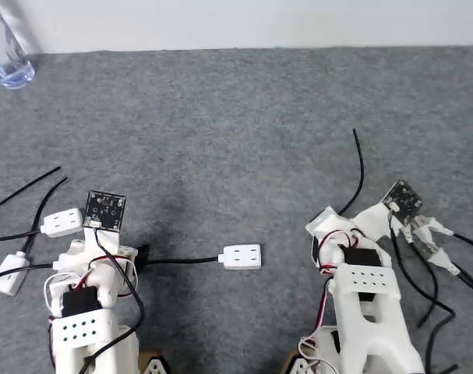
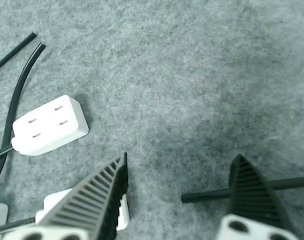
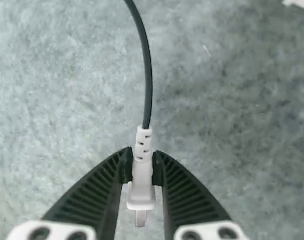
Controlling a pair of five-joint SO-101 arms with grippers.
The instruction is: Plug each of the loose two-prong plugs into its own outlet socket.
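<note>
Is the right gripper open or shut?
Shut on the plug: the right gripper has both fingers pressed against its white body.

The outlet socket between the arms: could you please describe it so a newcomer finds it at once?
On the grey mat, look between the arms. The white outlet socket lies alone, its black cable running toward the left arm; the other sockets sit under and beyond that arm.

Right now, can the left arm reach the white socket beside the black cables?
Probably yes. The left end effector is open close to the socket, which lies on the carpet with nothing on top; the cables lie beside it, not across it.
</note>
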